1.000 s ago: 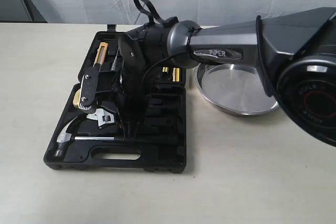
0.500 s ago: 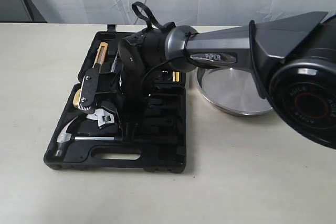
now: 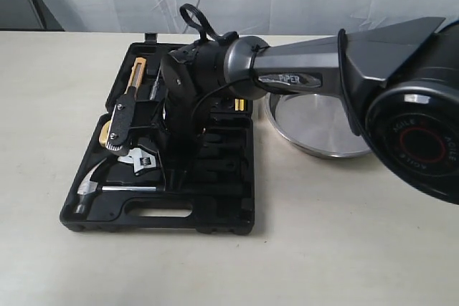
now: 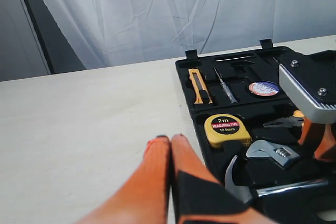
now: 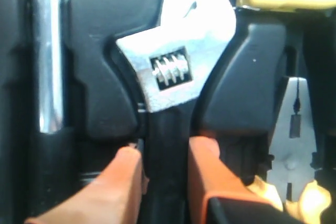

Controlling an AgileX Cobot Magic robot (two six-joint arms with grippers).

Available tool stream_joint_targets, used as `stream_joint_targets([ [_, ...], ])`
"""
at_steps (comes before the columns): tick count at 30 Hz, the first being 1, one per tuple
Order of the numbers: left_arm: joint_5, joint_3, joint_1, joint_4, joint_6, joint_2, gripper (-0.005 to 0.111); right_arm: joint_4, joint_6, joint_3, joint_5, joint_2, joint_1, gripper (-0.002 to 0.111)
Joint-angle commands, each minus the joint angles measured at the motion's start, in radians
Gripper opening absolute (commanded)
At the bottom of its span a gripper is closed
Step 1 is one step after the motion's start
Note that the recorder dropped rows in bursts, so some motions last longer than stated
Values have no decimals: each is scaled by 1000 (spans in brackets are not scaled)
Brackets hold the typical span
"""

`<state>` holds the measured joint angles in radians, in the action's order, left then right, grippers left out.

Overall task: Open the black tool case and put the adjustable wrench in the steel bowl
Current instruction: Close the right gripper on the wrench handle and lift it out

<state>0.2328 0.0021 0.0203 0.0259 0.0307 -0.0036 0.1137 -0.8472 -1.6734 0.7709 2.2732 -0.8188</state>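
The black tool case (image 3: pixel 222 213) lies open on the table, tools in its recesses. The adjustable wrench (image 5: pixel 173 72), silver head and black handle, rests in its recess (image 3: pixel 141 160) near the case's left side. My right gripper (image 5: pixel 165 153) is down in the case, one orange finger pressed against each side of the wrench's black handle. In the exterior view its arm reaches across the case and hides the handle. The steel bowl (image 3: pixel 315 123) stands right of the case, holding nothing. My left gripper (image 4: pixel 170 139) is shut and holds nothing, over the bare table beside the case (image 4: pixel 186 85).
Also in the case are a yellow tape measure (image 4: pixel 227 128), a utility knife (image 4: pixel 199 85), a screwdriver (image 4: pixel 226 85), a claw hammer (image 3: pixel 107 188) and orange-handled pliers (image 5: pixel 294 150). A white curtain hangs behind the table.
My right gripper has stayed down in the case over the wrench. The case, the bowl and the tools have not moved.
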Motion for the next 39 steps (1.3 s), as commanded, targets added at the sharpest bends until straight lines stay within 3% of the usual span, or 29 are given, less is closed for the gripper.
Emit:
stream_joint_targets([
  [1, -1, -2, 1, 3, -1, 4, 0, -26, 5, 3, -10, -25, 2, 0],
  [15, -1, -2, 1, 3, -1, 4, 0, -4, 13, 3, -33, -134, 2, 0],
  [39, -1, -2, 1, 3, -1, 4, 0, 68, 38, 3, -68, -136, 40, 0],
])
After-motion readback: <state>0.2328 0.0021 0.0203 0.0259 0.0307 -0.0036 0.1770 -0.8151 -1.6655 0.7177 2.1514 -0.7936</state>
